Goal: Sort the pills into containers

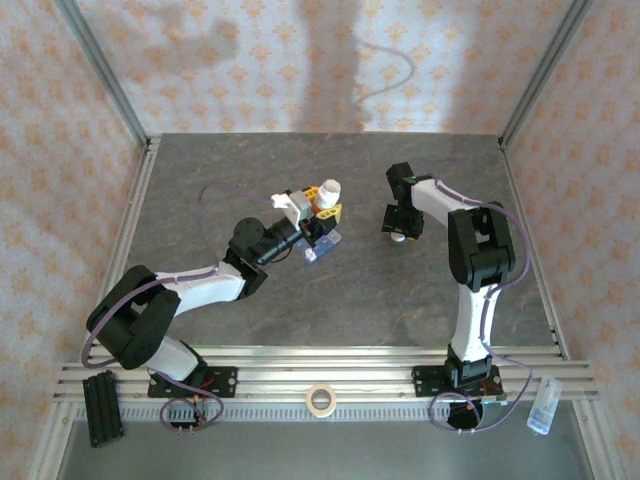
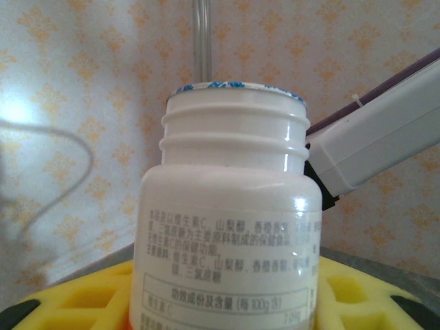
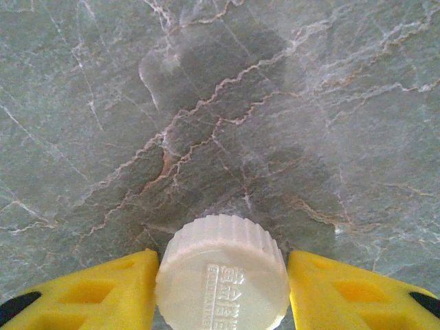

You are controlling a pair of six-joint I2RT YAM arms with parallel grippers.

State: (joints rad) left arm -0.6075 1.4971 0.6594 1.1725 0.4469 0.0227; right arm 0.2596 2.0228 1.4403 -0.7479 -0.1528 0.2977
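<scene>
Left gripper (image 1: 322, 204) first: its yellow fingers (image 2: 82, 302) are clamped on the lower body of the white bottle (image 2: 230, 206), one on each side. The bottle stands upright in that grip, lifted off the bench (image 1: 200, 180), roughly midway between the left and right edges and a touch toward the far edge. Its neck is bare, threads showing, and a flat seal (image 2: 234, 86) with blue print covers the mouth. Just on the near side of that gripper, down on the bench surface near the centre, lie the containers (image 1: 322, 246), the little translucent blue strip; what sits in the compartments cannot be made out. Over to the right gripper (image 1: 399, 226): it points down at the bench, right of centre and well apart from the bottle. Its yellow fingers (image 3: 103, 292) sit close by both sides of the ribbed white cap (image 3: 221, 275), no gap to be seen on either side, but they have not yet closed on it. Raised lettering marks the cap's top, and whether it rests on the marbled surface or hangs just above it cannot be told. Outward now: the left arm (image 1: 190, 290) reaches from the near-left corner diagonally toward the middle, while the right arm (image 1: 480, 260) rises from the near edge on the right and bends back toward the centre. On the rail along the near edge, a roll of tape (image 1: 320, 400) sits between the two bases
</scene>
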